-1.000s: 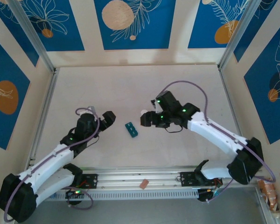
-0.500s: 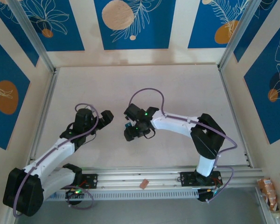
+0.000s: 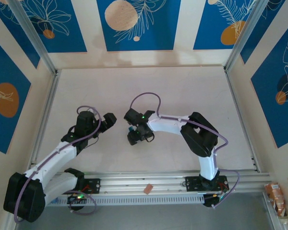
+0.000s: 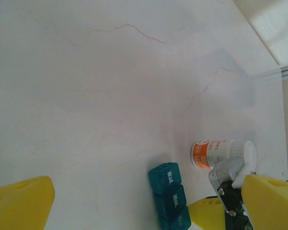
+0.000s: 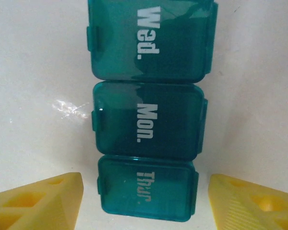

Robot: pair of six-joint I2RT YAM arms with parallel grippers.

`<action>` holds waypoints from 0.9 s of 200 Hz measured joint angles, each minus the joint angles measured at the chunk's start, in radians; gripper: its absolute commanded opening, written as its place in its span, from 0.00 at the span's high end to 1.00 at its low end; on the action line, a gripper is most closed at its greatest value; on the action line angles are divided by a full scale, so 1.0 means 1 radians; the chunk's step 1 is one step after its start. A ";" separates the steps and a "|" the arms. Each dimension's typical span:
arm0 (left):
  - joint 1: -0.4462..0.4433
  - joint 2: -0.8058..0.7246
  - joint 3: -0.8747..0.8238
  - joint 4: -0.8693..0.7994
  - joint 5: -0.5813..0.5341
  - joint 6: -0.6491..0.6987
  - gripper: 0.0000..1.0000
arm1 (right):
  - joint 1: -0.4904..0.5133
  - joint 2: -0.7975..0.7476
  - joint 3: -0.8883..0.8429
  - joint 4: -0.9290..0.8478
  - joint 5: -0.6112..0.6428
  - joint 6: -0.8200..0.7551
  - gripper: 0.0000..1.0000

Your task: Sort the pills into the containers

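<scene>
Teal containers (image 5: 146,143) lie untouched inside half-parted right gripper (image 5: 145,196); left gripper (image 4: 148,192), wide-open and empty, faces a bottle (image 4: 221,153).

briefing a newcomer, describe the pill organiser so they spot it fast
On the table, find the right gripper; its yellow fingers flank one end of the organiser, a strip of three lidded boxes. Unlike the white bottle beside it, it is teal with weekdays on its lids.

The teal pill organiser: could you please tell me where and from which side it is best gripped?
Probably across its narrow width: the pill organiser lies flat on the table, lids shut, so its two long, straight side walls are the parallel faces to pinch, coming down from above. The open right gripper straddles one end, not touching.
</scene>
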 measured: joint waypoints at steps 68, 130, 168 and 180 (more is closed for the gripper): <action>0.000 0.001 0.000 0.016 0.011 0.000 0.00 | -0.016 0.032 0.034 0.022 -0.001 -0.010 0.42; 0.000 0.001 -0.002 0.025 0.019 -0.003 0.00 | -0.016 0.040 0.037 0.025 -0.003 -0.016 0.66; 0.002 -0.001 -0.006 0.060 0.059 -0.029 0.00 | -0.017 0.015 0.012 0.049 -0.029 -0.018 0.71; 0.003 -0.008 -0.006 0.075 0.080 -0.043 0.00 | -0.022 -0.020 -0.014 0.057 -0.047 -0.018 0.71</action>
